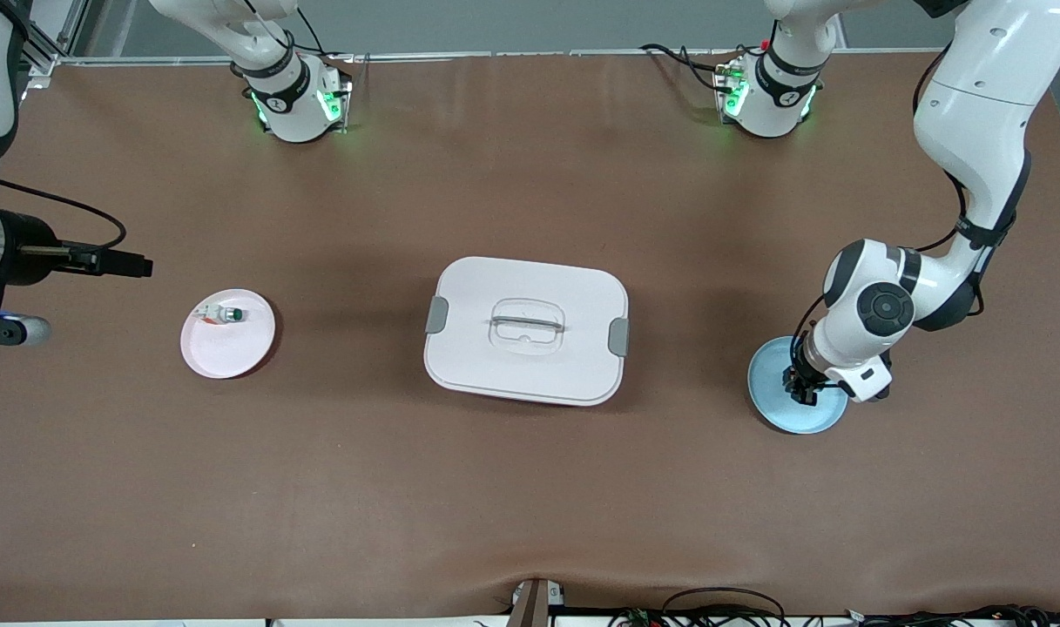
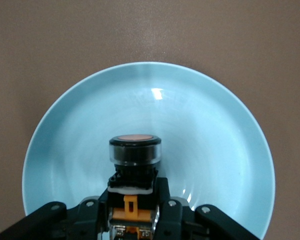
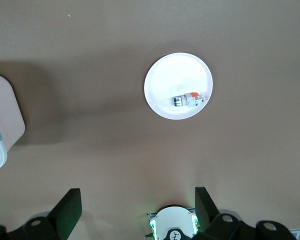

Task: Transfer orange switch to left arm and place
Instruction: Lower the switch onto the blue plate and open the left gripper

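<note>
Your left end effector (image 2: 132,212) is clamped on the orange switch (image 2: 135,165), holding it by the lower body with the round orange button face clear of the fingers (image 2: 171,212). You see this grip only in the left wrist view, where the switch sits against the blue plate (image 2: 215,130); whether it touches the plate or hangs just above it you cannot tell. In the front view the left end effector (image 1: 801,392) shows only as a dark shape low over the blue plate (image 1: 778,409) at the left arm's end of the table (image 1: 530,505), and the switch itself is hidden under the wrist. Your right end effector (image 3: 135,210) is spread wide and holds nothing; its wrist view looks down from high up on the pink plate (image 3: 162,82), which carries a small white switch (image 3: 190,100) with a green button. The front view shows the right end effector (image 1: 133,263) at the right arm's end, high above the table and near the pink plate (image 1: 225,353), with the white switch (image 1: 225,314) lying on its side on it. The box (image 1: 527,329) sits lid on between the two plates, well apart from both.
</note>
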{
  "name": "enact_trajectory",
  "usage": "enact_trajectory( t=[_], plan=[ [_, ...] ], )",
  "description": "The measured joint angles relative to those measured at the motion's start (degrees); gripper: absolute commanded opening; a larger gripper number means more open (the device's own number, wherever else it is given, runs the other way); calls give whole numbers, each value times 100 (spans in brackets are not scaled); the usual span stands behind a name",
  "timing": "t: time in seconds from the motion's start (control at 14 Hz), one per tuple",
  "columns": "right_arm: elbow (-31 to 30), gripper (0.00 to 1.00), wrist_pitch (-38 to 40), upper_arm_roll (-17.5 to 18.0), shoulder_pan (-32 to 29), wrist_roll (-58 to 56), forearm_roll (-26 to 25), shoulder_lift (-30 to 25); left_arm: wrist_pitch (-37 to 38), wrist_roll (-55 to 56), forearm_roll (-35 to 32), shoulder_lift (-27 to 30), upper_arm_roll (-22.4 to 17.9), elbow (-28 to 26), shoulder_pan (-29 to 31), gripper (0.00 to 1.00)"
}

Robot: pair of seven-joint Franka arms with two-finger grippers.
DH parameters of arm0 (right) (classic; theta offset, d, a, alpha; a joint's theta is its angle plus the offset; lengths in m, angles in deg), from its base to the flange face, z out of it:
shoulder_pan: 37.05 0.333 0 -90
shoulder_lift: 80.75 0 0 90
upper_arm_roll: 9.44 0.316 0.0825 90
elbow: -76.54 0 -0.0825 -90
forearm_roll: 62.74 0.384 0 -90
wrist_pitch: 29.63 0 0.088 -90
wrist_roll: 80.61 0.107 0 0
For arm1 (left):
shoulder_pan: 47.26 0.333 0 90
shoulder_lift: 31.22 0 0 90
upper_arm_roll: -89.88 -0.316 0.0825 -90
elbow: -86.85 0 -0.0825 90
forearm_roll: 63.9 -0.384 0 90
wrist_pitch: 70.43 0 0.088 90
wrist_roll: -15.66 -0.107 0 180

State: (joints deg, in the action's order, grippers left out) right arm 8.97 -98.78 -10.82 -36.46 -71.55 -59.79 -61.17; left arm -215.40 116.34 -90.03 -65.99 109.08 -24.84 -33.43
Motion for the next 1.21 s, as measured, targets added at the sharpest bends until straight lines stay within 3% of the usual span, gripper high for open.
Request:
enact_trajectory(
  t=[0.07,0.14,0.21,0.29,0.71,1.0,1.21],
  plan=[
    [0,100,1,-22,-20,22,-3,0,0,0,-3,-4,-1,11,1,13],
    [0,100,4,-39,-47,23,-12,-2,0,0,-4,-5,-3,29,2,38],
    [0,100,8,-34,-46,23,-112,-6,0,0,-5,-5,-4,48,3,92],
    [0,100,10,-10,14,23,-301,-14,-1,0,-8,-5,-4,62,3,100],
    [0,100,2,-28,294,179,-436,-51,10,0,-24,2,-4,261,11,100],
    [0,100,-70,-59,13,916,114,-113,653,-119,-24,48,52,582,12,100],
    [-2,100,-133,-62,-167,547,197,-156,1088,-829,-24,226,118,660,27,100]
  ],
)
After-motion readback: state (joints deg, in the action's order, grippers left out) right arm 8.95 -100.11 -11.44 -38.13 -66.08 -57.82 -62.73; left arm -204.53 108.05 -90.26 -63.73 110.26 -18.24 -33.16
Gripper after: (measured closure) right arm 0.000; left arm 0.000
